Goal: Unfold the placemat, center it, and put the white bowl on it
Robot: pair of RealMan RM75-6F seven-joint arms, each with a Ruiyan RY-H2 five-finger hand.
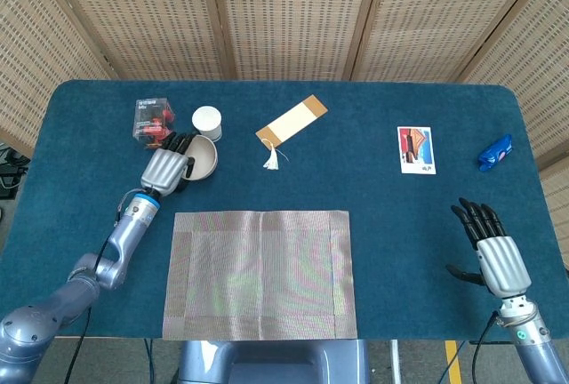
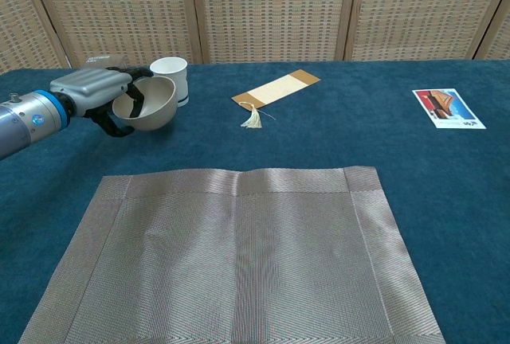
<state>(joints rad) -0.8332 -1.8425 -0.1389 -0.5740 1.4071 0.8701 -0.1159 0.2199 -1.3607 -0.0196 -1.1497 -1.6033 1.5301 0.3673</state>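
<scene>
Near the counter's (image 1: 373, 135) far left corner: left robot hand (image 1: 165, 169) grasping tilted white bowl (image 1: 203, 157) beside paper cup (image 1: 207, 121). Placemat (image 1: 260, 273) flat at near edge. Right robot hand (image 1: 494, 255) released, fingers spread.

Brightness: both views evenly and brightly lit, colours clear.
Light source: diffuse and from above; no lamp shows.
Shadows: soft and short; a faint one under the white bowl (image 2: 151, 105) in the chest view.
Glare: mild sheen across the placemat (image 2: 235, 260), with moiré colour bands on its weave in the head view.
Focus: sharp across the table (image 1: 373, 268); no motion blur.
Distortion: table edges bow slightly in the head view.
</scene>
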